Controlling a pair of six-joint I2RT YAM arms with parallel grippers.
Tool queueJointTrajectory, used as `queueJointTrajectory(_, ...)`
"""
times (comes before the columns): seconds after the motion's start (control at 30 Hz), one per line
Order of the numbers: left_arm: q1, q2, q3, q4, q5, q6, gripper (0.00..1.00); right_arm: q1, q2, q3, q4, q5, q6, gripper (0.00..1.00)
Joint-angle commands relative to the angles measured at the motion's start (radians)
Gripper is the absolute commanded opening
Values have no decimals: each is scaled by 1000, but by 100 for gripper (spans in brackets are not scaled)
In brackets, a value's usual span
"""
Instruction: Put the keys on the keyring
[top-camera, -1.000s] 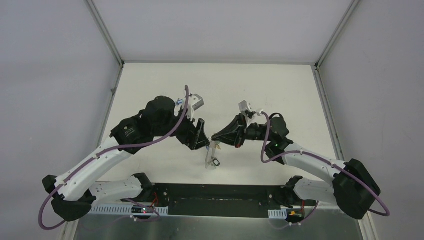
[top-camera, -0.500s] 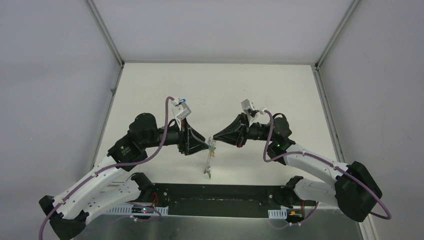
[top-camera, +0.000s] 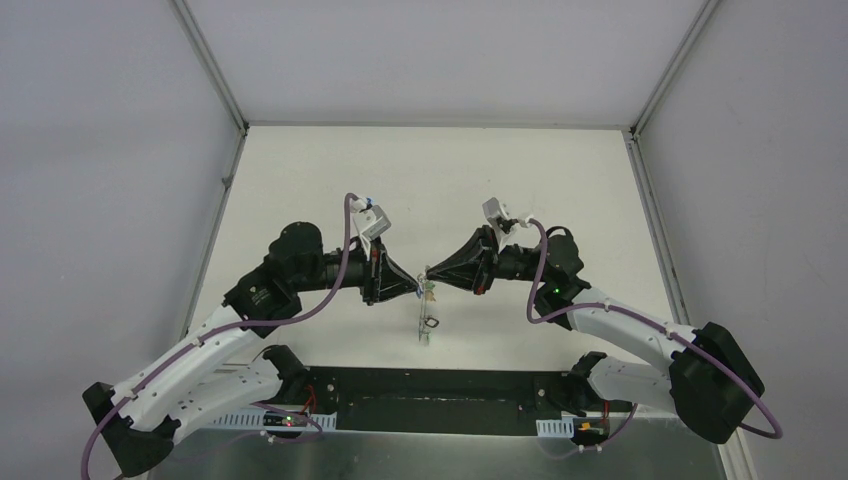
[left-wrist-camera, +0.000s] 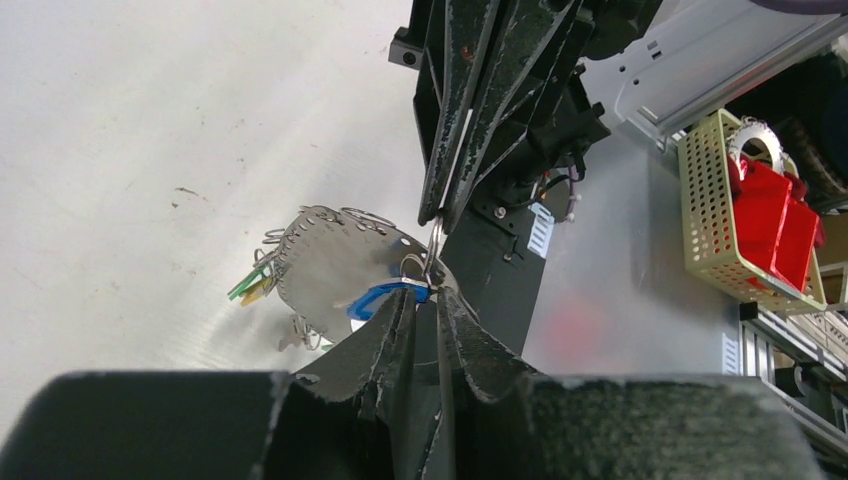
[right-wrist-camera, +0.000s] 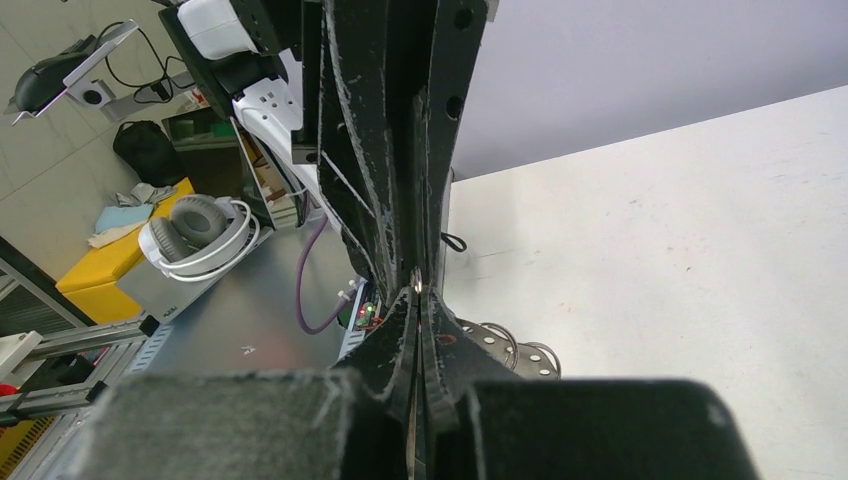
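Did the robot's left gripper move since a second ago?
Yes. The left gripper moved slightly, closing in on the keyring.

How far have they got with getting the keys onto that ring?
Partly there, it seems. Done: green and yellow keys hang from the rim of the keyring. In hand: the right tool is shut on the ring's wire, and the left tool has its tips at a blue key, though a firm grip isn't clear. Left: getting that blue key properly on, if it isn't already.

White matte table (top-camera: 450, 170) — faintly scuffed in places.
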Motion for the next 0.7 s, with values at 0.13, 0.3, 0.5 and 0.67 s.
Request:
queueJointTrajectory(0.13,8,41,17,31,54,2,3,-4,3,50,94,15,24,0)
queueJointTrajectory(0.3,8,55,20,36,66,-9,0,-4,8,51,95,16,25,0)
queueJointTrajectory(0.5,7,74,13,82,93,-59,0,-3,20,56,109,23,27,0)
queueJointTrajectory(0.67,-7,75,11,90,76,-79,0,-3,18,52,112,42,27,0)
